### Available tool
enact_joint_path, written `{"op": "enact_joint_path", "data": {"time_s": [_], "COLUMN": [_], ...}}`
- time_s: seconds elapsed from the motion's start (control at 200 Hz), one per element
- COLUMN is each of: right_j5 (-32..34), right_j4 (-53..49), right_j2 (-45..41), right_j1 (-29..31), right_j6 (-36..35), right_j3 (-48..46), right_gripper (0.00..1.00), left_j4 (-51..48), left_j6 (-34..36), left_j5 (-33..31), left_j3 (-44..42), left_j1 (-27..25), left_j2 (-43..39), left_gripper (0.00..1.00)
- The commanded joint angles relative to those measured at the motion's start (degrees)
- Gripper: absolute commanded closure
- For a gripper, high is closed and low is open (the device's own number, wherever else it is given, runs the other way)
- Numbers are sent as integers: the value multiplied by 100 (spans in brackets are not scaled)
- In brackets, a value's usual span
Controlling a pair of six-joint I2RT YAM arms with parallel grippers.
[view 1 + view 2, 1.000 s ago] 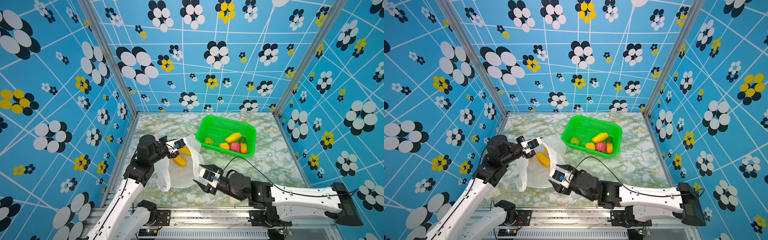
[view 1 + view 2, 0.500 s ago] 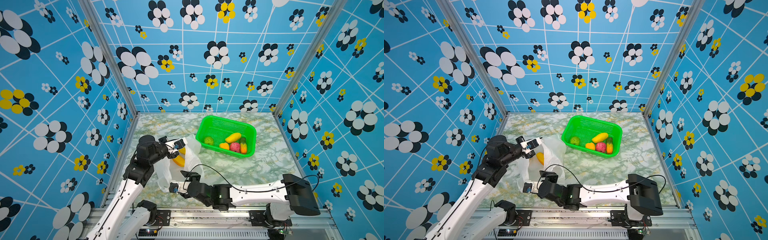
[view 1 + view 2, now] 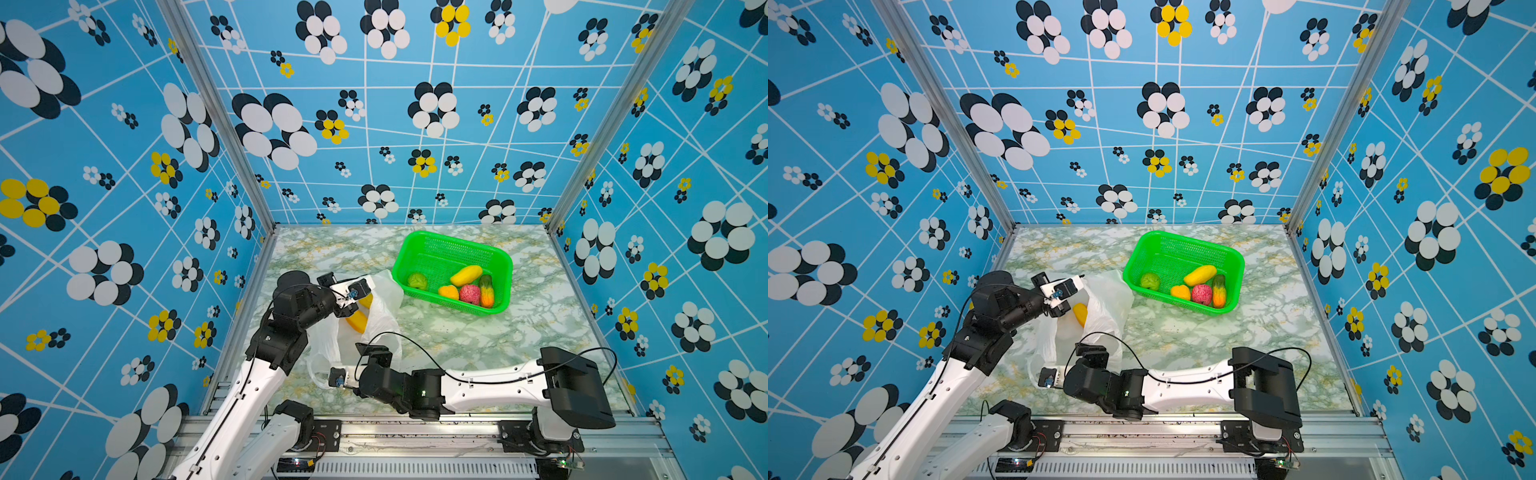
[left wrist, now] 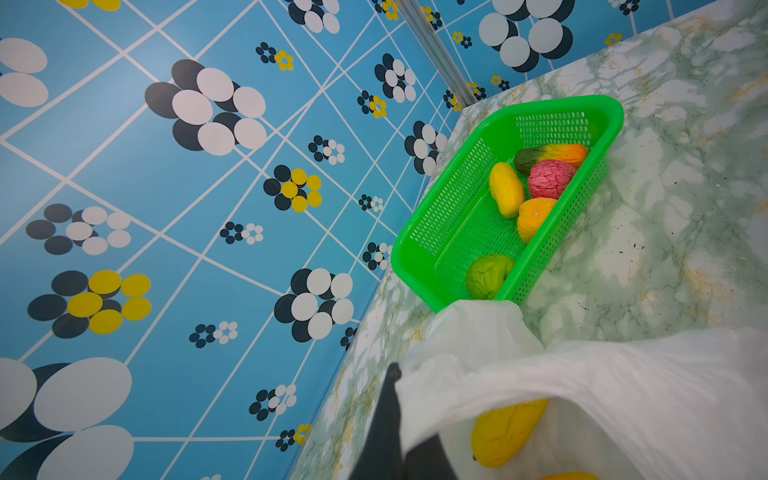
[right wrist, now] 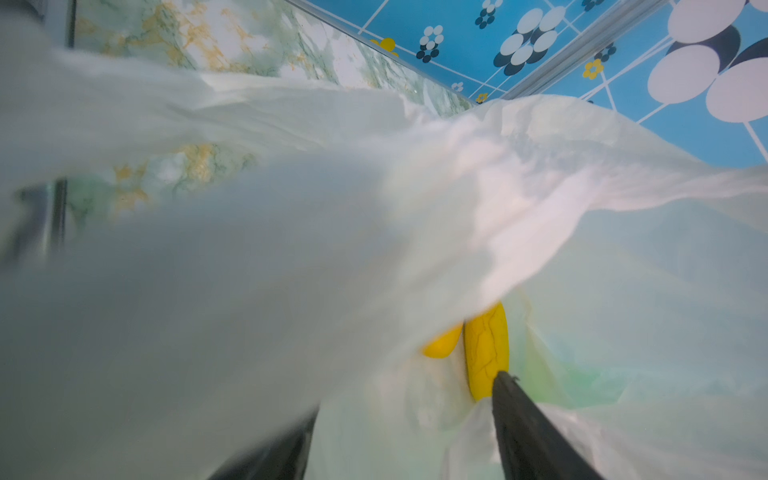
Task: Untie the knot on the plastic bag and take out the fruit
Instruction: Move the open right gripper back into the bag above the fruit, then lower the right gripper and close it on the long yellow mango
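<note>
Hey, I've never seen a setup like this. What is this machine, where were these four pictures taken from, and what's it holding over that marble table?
These are two robot arms, each ending in a two-fingered gripper. The two wide pictures come from one camera head overhead; the two close-ups come from cameras on the wrists. On the marble table sit a green basket with five toy fruits and a white plastic bag with yellow fruit inside. The left gripper is shut on the bag's rim. The right gripper, jaws apart, sits inside the bag's mouth and seems to hold nothing.
</note>
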Motion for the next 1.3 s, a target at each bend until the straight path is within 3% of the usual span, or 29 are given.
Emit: {"op": "enact_joint_path", "data": {"time_s": [0.0,0.2,0.435,0.565,0.795,0.955,1.194,1.294], "right_j5": [-216,-998,-1114,-609,-673,-787,-1473,-1710], "right_j4": [-21,47,483,-50,-851,-937,-1105,-709], "right_j2": [-68,-682,-1205,-684,461,728,871,608], "right_j1": [-148,-637,-865,-867,-875,-932,-1216,-1218], "right_j6": [423,987,1143,1096,1367,1519,1999,2010], "right_j3": [47,-359,-857,-308,716,852,953,576], "right_gripper": [27,25,13,23,39,39,41,34], "left_j4": [-30,-9,-16,-1,-31,-1,8,7], "left_j6": [43,52,52,52,61,53,54,52], "left_j5": [-35,-50,-36,-44,-53,-27,-40,-35], "left_j3": [26,3,5,-4,4,11,-4,4], "left_j1": [-34,-58,-49,-53,-64,-71,-79,-64], "left_j2": [-44,-88,-57,-61,-70,-35,-70,-44], "left_gripper": [100,100,100,100,100,100,100,100]}}
